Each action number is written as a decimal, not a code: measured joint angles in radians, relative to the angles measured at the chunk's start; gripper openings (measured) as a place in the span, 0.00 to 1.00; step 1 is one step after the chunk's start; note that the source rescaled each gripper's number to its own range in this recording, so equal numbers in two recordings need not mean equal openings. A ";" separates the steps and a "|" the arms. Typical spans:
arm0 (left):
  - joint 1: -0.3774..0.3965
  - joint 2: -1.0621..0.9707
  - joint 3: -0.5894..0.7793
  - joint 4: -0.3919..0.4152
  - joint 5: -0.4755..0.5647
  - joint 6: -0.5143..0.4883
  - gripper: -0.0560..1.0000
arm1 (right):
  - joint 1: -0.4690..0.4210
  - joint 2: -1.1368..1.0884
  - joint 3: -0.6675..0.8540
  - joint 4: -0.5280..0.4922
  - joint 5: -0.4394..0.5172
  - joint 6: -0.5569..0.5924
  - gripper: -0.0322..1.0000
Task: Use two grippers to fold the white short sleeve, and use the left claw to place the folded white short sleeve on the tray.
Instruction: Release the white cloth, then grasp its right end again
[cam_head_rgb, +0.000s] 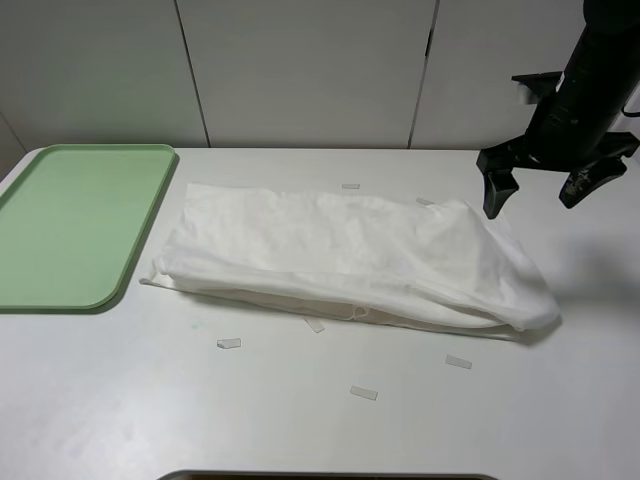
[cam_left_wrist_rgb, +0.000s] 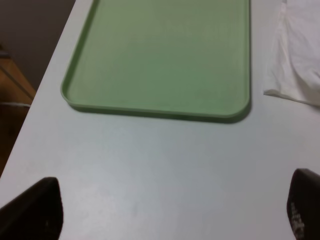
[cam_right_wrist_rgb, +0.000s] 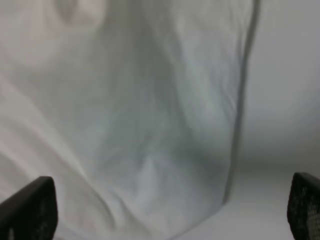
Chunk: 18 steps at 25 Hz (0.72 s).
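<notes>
Possibly, with left claw (cam_left_wrist_rgb: 170, 212) and right claw (cam_head_rgb: 535, 192) both open and empty, a pinch catching only the top layer would unfold the shirt (cam_head_rgb: 350, 255).

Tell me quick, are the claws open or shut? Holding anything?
Left claw: open, holding nothing.
Right claw: open, holding nothing.
</notes>
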<state>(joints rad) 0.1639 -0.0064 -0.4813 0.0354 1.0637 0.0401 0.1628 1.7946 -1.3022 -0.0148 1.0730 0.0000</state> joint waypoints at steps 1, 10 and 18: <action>0.000 0.000 0.000 0.000 0.000 0.000 0.88 | 0.000 0.000 0.000 -0.024 -0.011 0.063 1.00; 0.000 0.000 0.000 0.000 0.000 0.000 0.88 | 0.000 -0.004 0.116 -0.042 -0.210 0.115 1.00; 0.000 0.000 0.000 0.000 0.000 0.000 0.88 | -0.080 0.009 0.170 -0.063 -0.298 0.126 1.00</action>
<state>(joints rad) 0.1639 -0.0064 -0.4813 0.0354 1.0637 0.0401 0.0828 1.8038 -1.1320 -0.0780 0.7752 0.1261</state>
